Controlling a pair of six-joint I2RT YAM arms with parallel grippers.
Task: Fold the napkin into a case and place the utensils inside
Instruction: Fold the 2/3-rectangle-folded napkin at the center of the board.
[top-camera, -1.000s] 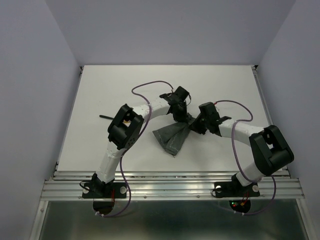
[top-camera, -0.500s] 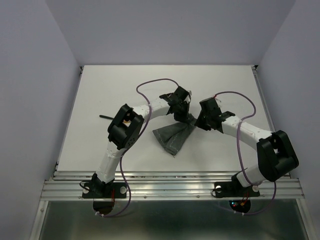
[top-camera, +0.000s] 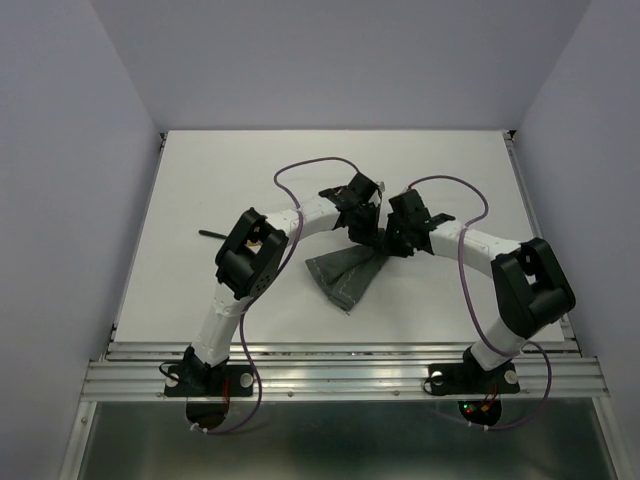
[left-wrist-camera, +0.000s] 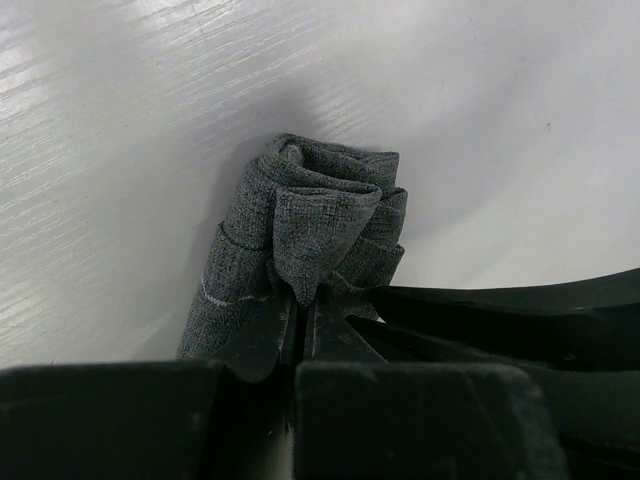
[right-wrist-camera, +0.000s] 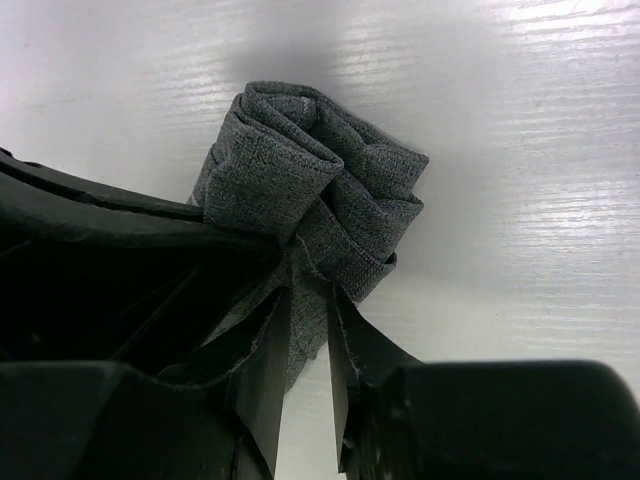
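Note:
The dark grey-green napkin (top-camera: 343, 277) lies mid-table, folded into a narrowing wedge whose far end is bunched and lifted. My left gripper (top-camera: 367, 232) is shut on a pointed fold of that bunched end (left-wrist-camera: 310, 215), its fingers (left-wrist-camera: 262, 335) pressed together. My right gripper (top-camera: 393, 240) faces it from the right. Its jaws stand a little apart with the rolled cloth (right-wrist-camera: 300, 180) just beyond the fingertips (right-wrist-camera: 345, 330). A thin dark sliver (top-camera: 212, 234) lies on the table at the left. I cannot tell whether it is one of the utensils.
The white table (top-camera: 250, 170) is walled on the left, right and back. A metal rail (top-camera: 340, 365) runs along the near edge by the arm bases. Purple cables loop above both forearms.
The right arm has swung in: its elbow has drawn inward and its gripper has barely shifted, still close against the left gripper. The left arm and the napkin's flat part have stayed put.

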